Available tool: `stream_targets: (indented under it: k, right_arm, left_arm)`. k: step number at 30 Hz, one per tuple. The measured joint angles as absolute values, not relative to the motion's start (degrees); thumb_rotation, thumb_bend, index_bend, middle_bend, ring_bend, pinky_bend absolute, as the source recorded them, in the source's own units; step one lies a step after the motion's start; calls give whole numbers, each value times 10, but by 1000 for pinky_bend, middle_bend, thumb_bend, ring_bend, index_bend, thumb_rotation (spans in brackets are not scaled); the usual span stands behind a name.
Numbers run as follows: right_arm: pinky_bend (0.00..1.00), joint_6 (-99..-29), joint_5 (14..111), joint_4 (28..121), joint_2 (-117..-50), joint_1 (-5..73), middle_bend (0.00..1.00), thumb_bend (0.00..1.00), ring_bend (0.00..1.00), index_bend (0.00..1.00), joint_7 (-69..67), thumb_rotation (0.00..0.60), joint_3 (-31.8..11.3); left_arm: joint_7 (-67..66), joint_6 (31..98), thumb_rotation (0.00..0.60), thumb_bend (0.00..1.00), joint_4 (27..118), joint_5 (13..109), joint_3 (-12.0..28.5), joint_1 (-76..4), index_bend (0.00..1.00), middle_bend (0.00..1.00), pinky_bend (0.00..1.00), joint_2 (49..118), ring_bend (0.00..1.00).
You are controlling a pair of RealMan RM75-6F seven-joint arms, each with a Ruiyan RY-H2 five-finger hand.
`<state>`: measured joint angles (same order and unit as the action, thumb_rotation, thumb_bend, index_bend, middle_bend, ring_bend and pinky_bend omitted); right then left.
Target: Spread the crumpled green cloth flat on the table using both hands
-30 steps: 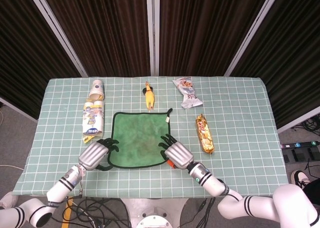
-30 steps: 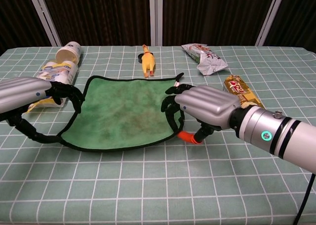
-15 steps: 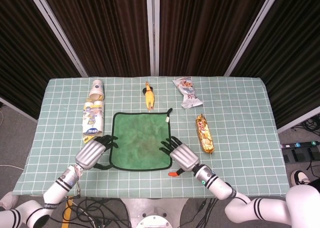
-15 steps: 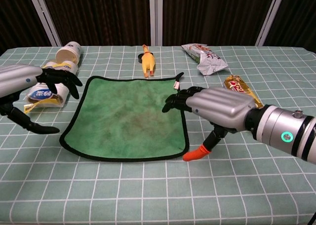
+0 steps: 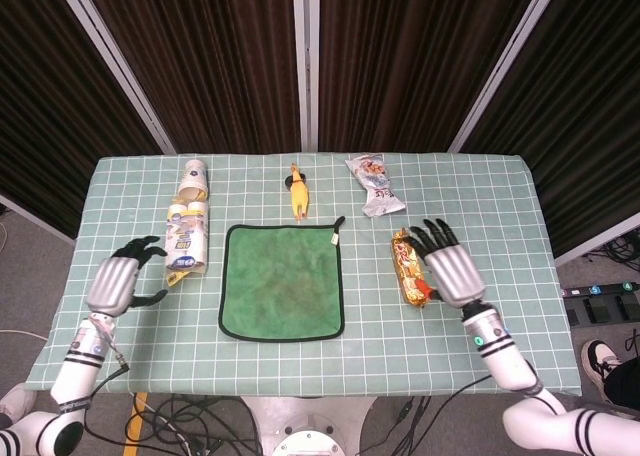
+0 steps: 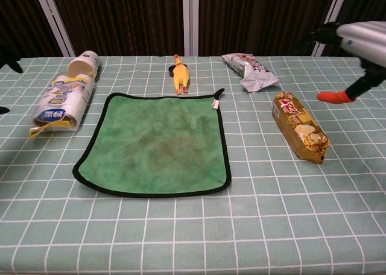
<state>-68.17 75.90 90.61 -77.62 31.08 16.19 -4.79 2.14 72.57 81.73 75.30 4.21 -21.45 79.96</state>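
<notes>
Green cloth with the black trim (image 5: 282,282) lies flat at the centre of the frame on the checked desk (image 5: 480,226), all four corners laid out and no fold showing in either view. And we see both hands pull away! A second ago they were down at its lower edge, the left at the lower-left corner and the right at the lower-right one; now neither touches it.

Our left hand (image 5: 118,281) hangs at the far left of the frame, well apart from the cloth, fingers spread and holding nothing. Our right hand (image 5: 447,266) is out at the right, above the gold snack bar (image 5: 409,267), fingers apart and empty too; in the chest view its fingers, thumb and much of its palm show at the upper right.

Nothing else has stirred: the yellow rubber chicken (image 5: 298,191), the silver snack packet (image 5: 372,184) and the white paper cup and plastic-wrapped pack sit where they were.

We judge the spreading done, with the hands simply retreating.
</notes>
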Motion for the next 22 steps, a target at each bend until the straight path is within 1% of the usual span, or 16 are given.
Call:
stream_targets:
  k: [1, 3, 9, 14, 17, 22]
  right_arm:
    - [0, -690, 758, 908, -765, 300, 71, 169, 0, 118, 158, 600, -45]
    - [0, -708, 755, 914, -740, 274, 49, 169, 0, 78, 146, 586, -36]
    - [0, -771, 762, 932, -681, 201, 24, 169, 0, 27, 104, 528, -8]
    - [0, -824, 779, 946, -656, 143, 22, 168, 0, 13, 61, 508, 14]
    - [0, -847, 790, 949, -652, 115, 22, 169, 0, 13, 40, 511, 22]
    - [0, -870, 801, 954, -649, 89, 22, 170, 0, 13, 29, 510, 23]
  left_arm:
    - [15, 734, 600, 157, 814, 744, 43, -204, 305, 193, 290, 797, 165]
    - [7, 748, 600, 157, 811, 735, 44, -188, 305, 193, 287, 792, 165]
    - [-3, 802, 600, 153, 827, 732, 38, -140, 305, 193, 282, 768, 165]
    - [-15, 840, 600, 152, 866, 752, 20, -106, 305, 193, 280, 750, 165]
    - [-27, 848, 600, 152, 892, 765, 6, -93, 305, 193, 280, 741, 165]
    - [-40, 863, 600, 152, 924, 786, 0, -80, 305, 193, 280, 733, 165]
